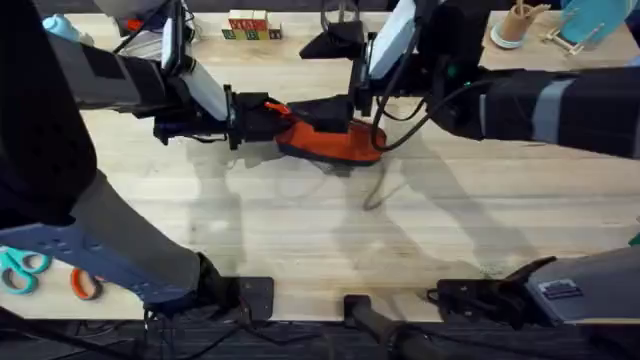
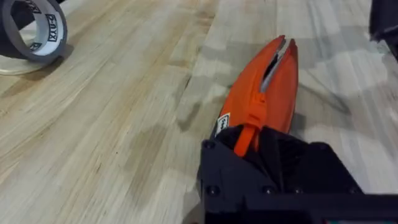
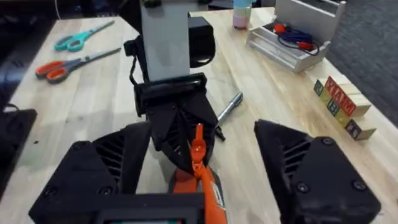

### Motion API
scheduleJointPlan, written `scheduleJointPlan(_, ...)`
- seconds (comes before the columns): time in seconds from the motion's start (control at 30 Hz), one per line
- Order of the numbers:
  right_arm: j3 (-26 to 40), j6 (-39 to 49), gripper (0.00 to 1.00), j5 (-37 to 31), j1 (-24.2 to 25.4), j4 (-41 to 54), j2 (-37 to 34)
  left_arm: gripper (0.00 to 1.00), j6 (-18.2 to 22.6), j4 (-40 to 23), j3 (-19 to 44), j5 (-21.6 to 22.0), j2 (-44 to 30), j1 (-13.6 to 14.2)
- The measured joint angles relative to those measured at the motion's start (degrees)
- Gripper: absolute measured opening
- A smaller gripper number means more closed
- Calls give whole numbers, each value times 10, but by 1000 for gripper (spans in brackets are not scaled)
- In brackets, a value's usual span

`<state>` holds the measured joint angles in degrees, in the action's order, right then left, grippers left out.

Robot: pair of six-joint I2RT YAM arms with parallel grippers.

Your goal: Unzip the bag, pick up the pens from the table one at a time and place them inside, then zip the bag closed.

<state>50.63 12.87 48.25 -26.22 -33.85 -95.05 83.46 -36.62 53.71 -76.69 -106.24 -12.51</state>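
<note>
Two pairs of scissors lie side by side: teal-handled scissors (image 3: 79,37) and orange-handled scissors (image 3: 69,65), both flat, blades pointing the same way. Far from them is a roll of tape (image 2: 34,31) standing on its edge, with printed lettering on its band. A row of wooden letter blocks (image 3: 339,106) sits in a line at the far edge. Beside that is a grey metal tray (image 3: 298,37) holding a coil of blue cord with a red piece. A small bottle (image 3: 242,14) stands just beside the tray.
</note>
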Motion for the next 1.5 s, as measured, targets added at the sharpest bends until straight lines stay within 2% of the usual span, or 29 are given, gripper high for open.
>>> scheduleJointPlan(0.23, 0, -17, 997, 0, 13, 76, 23, 48, 0, 0, 0, 0, 0, 0)
scheduleJointPlan(0.27, 0, -18, 997, 0, 15, 88, 28, 104, 1, 0, 0, 0, 0, 0)
scheduleJointPlan(0.33, 0, -20, 997, 0, 21, 112, 38, 348, 2, 1, 0, 1, 0, 0)
scheduleJointPlan(0.47, 0, -22, 997, 0, 35, 147, 65, 947, 0, 0, 0, 4, 0, 0)
scheduleJointPlan(0.5, 0, -22, 997, 0, 40, 151, 72, 979, 1, 0, 0, 5, 0, 0)
scheduleJointPlan(0.77, 0, -22, 998, 0, 70, 169, 117, 993, 2, 7, 0, 11, 0, 0)
scheduleJointPlan(1.13, 0, -24, 997, 0, 107, 266, 169, 993, 2, -10, 0, 13, 0, -7)
scheduleJointPlan(1.33, 0, -24, 998, -12, 130, 295, 203, 993, 1, -67, 7, 35, 34, -41)
scheduleJointPlan(1.5, 0, -24, 998, -20, 144, 327, 218, 993, 2, -148, 28, 83, 104, -58)
